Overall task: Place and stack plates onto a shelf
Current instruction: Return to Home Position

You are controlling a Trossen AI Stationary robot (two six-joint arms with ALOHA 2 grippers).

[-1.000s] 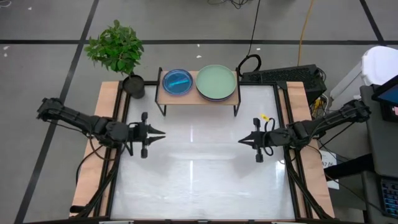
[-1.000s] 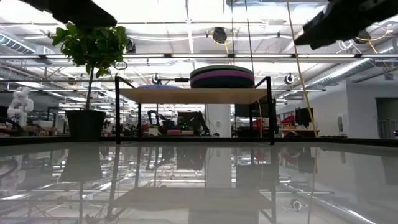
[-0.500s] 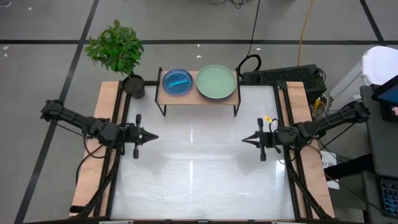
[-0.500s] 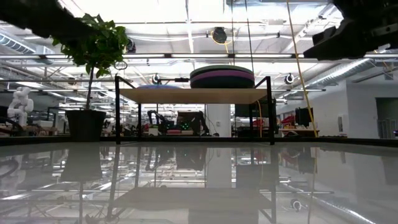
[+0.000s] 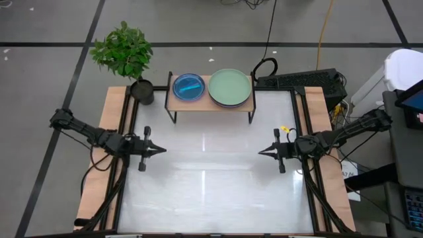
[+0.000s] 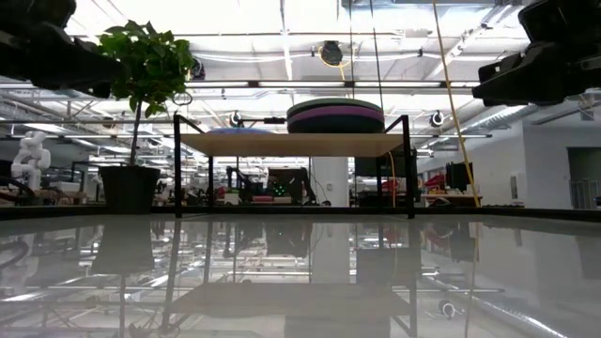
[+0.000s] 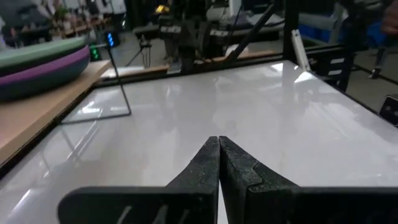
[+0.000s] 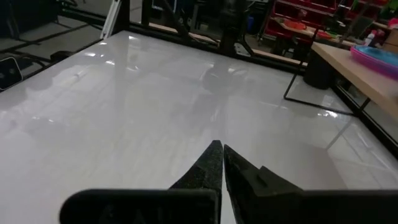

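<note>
The white table [image 5: 211,185] is bare between the two arms. The left gripper [image 5: 162,150] hangs over its left margin and the right gripper [image 5: 261,152] over its right margin. Their tips point at each other, well apart.

The shelf [image 5: 203,104] stands at the far edge, beyond both grippers and roughly midway between them.

A potted plant [image 5: 124,49] sits off the far corner, beyond the left gripper and just beside the shelf.

The large-plate stack [image 5: 230,88] rests on the shelf half nearer the right gripper: sage green on top, purple under it, dark at the bottom.

The small-plate stack [image 5: 188,86] rests on the half nearer the left gripper, with blue uppermost and pink showing beneath.

Both grippers are clenched on nothing, fingers pressed together in each wrist view.
</note>
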